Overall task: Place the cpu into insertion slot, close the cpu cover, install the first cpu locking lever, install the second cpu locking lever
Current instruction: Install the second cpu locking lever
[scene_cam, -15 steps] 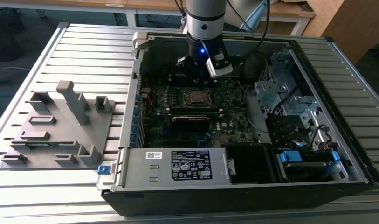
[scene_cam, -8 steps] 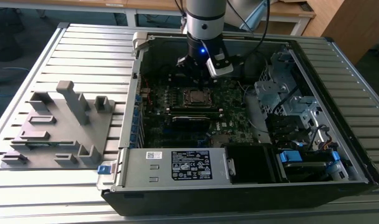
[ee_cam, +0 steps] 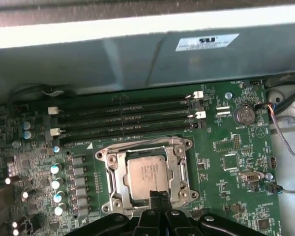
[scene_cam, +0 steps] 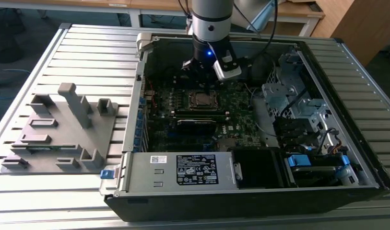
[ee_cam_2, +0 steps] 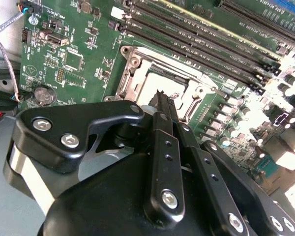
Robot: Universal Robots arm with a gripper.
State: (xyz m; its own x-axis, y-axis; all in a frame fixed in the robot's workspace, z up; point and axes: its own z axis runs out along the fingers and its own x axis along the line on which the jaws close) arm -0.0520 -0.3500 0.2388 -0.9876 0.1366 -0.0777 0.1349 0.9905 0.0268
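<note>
while the slatted metal surface [scene_cam: 41, 57] spreads under everything, the open computer case [scene_cam: 348, 143] lies on it toward the exterior view's right, with a grey plastic holder tray [scene_cam: 60, 129] beside it on the exterior view's left. inside the case the dark green motherboard [scene_cam: 175, 136] lies flat, and the silver power supply box [scene_cam: 182, 170] sits along the case's near wall in the exterior view. the robot arm [scene_cam: 211, 24] reaches straight down into the case, its black gripper [ee_cam: 160, 196] hanging low just above one edge of the insertion slot [ee_cam: 145, 172]. the jaws are pressed together with nothing between them; in the second wrist view the gripper [ee_cam_2: 163, 101] shows two fingers [ee_cam_2: 162, 142] meeting at a narrow tip right over the socket edge. four long black memory slots [ee_cam: 128, 120] run side by side just beside the socket, between it and the power supply wall in the first wrist view. the cpu cover [ee_cam: 179, 164] lies down flat around the socket as a silver frame. the cpu [ee_cam: 147, 172] sits seated in the insertion slot, its dull grey top showing through the cover's cut-out middle. whether the locking levers are latched i cannot tell. a round coin battery [ee_cam: 244, 115] sits on the board well apart from the socket, past the ends of the memory slots.
</note>
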